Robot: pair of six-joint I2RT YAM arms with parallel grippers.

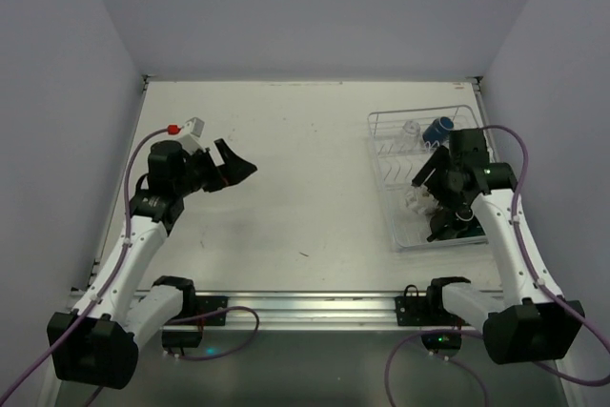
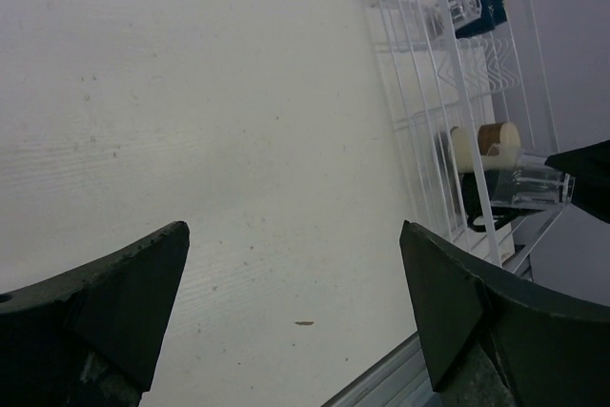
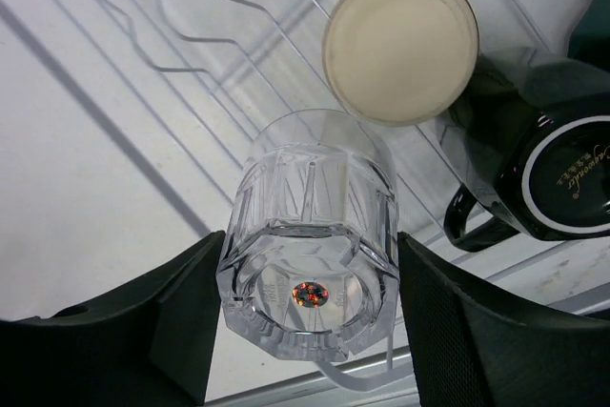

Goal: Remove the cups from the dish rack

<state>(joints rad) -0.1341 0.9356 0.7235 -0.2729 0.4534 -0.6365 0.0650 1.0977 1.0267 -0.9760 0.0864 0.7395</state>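
My right gripper squeezes a clear glass cup by its sides, inside the dish rack beside a cream cup. It looks hard, slippery and easy to break, so I should hold its middle gently. My left gripper is wide open, holding nothing.

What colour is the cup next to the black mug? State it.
Cream. The cup, beside the glass, shows best in the right wrist view.
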